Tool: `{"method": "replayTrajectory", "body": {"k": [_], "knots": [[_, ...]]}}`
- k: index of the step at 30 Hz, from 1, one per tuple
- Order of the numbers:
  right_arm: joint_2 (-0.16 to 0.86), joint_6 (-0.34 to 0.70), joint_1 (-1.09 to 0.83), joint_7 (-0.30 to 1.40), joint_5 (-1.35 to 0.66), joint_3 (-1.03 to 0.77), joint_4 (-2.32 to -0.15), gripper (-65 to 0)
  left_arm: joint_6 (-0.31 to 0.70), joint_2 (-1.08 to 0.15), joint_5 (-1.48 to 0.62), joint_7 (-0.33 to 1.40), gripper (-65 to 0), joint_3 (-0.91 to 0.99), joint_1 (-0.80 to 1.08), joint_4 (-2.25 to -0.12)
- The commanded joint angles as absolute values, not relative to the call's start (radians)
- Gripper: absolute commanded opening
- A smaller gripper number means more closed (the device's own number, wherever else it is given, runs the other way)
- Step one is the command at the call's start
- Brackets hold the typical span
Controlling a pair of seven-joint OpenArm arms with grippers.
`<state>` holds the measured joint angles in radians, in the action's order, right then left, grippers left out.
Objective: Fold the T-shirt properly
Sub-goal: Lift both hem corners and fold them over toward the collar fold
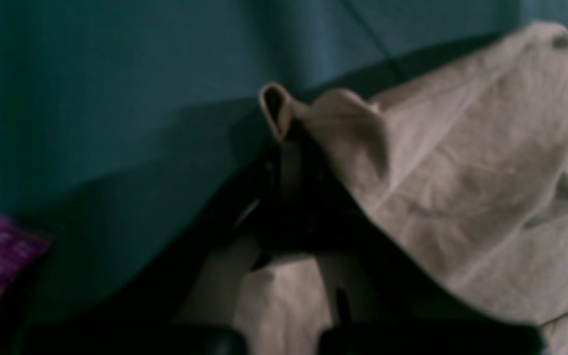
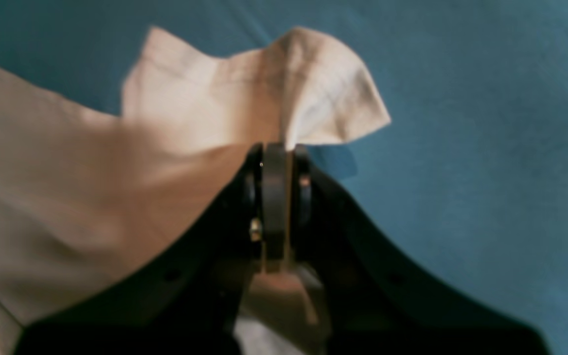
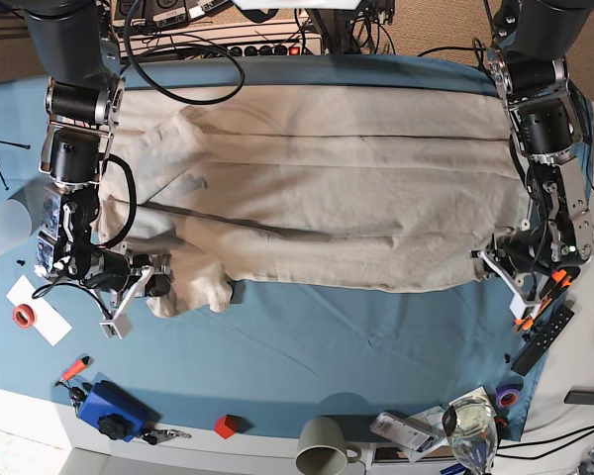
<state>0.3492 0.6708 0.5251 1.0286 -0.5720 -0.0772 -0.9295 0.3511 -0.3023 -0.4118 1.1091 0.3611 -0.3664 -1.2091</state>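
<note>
The right gripper (image 2: 278,148) is clamped on a corner of the T-shirt (image 3: 317,203); the left gripper (image 1: 284,143) pinches a shirt edge too, though blur hides its fingers. The shirt lies spread wide across the blue cloth (image 3: 307,356), both near corners held. Bare cloth stretches in front of the near hem. Along the front edge sit a mug (image 3: 324,447), a red block (image 3: 225,427) and a blue tool (image 3: 111,408)
</note>
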Motion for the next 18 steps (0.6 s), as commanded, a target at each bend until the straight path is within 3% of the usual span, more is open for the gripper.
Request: {"method": "replayTrajectory", "body": {"k": [1, 11, 18], "knots": [[0.367, 0.675, 0.549, 1.015, -0.603, -0.081, -0.963, -65.0, 0.344, -0.316, -0.424, 1.11, -65.0, 0.363, -0.396, -1.249], [0.397, 0.628, 0.403, 1.053, -0.614, -0.08, -1.273, -65.0, 0.332, -0.316, -0.425, 1.2, -65.0, 0.363, -0.389, -1.345], [0.402, 0.62, 0.352, 1.081, -0.618, -0.122, -1.343, -65.0, 0.289, -0.374, -0.525, 1.245, -65.0, 0.377, -0.356, -1.347]]}}
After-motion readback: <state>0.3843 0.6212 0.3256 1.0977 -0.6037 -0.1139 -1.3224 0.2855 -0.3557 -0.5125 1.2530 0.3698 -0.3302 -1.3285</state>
